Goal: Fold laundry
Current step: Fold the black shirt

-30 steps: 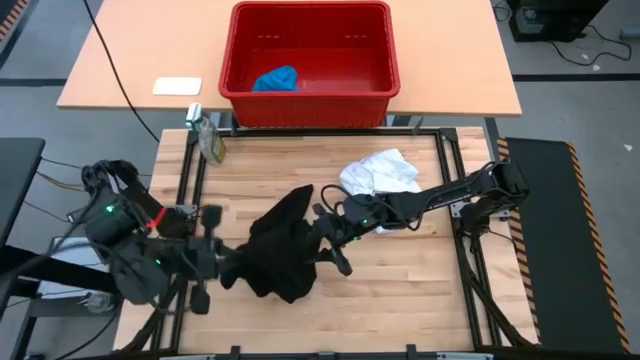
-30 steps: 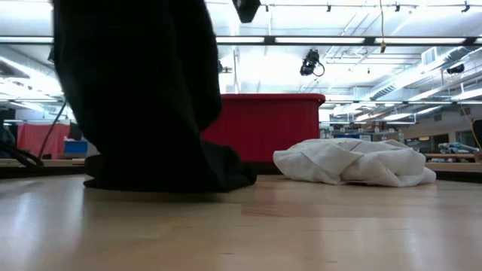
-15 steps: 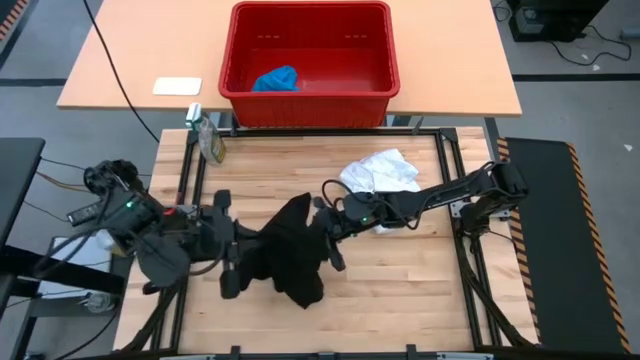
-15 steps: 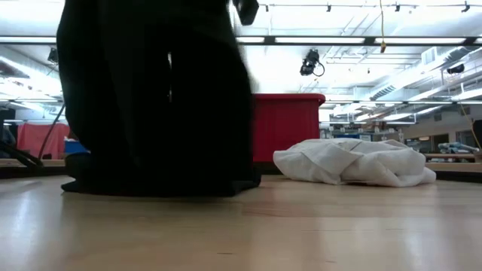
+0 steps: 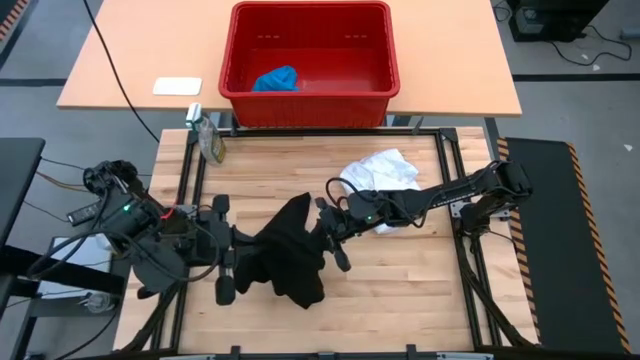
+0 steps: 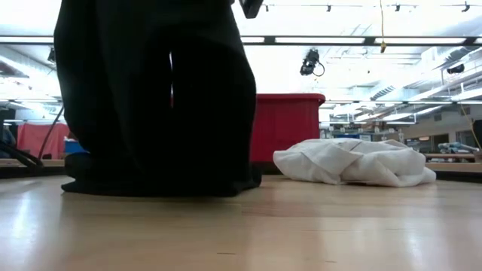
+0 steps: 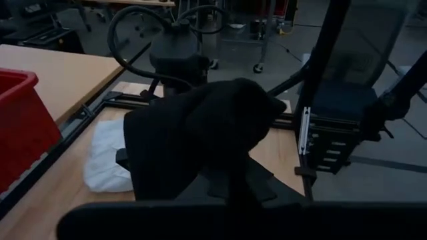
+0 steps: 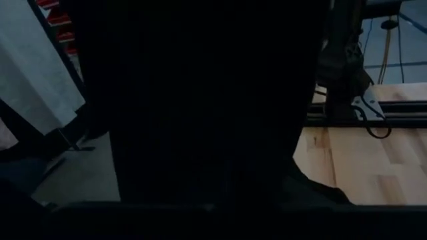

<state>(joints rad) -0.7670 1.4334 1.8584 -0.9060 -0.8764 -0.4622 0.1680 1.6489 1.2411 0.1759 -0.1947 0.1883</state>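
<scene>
Left gripper clenched on the black garment at its 9 o'clock edge; right gripper at the garment's 2 o'clock edge, grip cannot be told; garment hangs bunched between both over the table; white garment lies at 1 o'clock; blue garment in the basket at 12 o'clock.

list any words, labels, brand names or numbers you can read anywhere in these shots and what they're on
No text in any view can be read.
Small packet at the table's far left edge: has some print, too small to read.
White card on the far table beside the red basket: looks blank.
Black garment, white garment, blue garment: no visible print or tags.
Room behind in the low view: no legible signs.
</scene>
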